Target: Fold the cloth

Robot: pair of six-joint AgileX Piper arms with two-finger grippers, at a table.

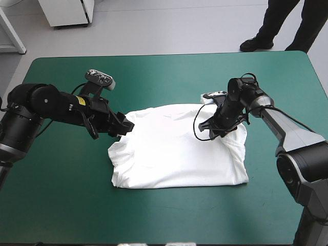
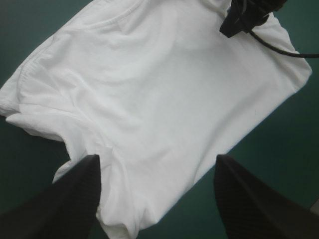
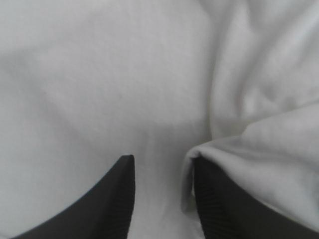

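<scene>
- The left gripper (image 1: 124, 128) sits at the 10 o'clock edge of the T-shirt (image 1: 174, 154), its 2 black fingers spread wide. The cloth's edge lies between and ahead of them.
- The T-shirt is white and lies flattened, part folded, at the middle of the teal-green worktop (image 1: 154, 77).
- The right gripper (image 1: 218, 130) is down on the T-shirt toward its 2 o'clock corner, with its fingers narrowly parted. White cloth fills the gap, and a raised fold lies against 1 finger.

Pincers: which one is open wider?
The left pincer: its fingers stand far apart at the T-shirt's edge. The right pincer shows just a narrow gap.
</scene>
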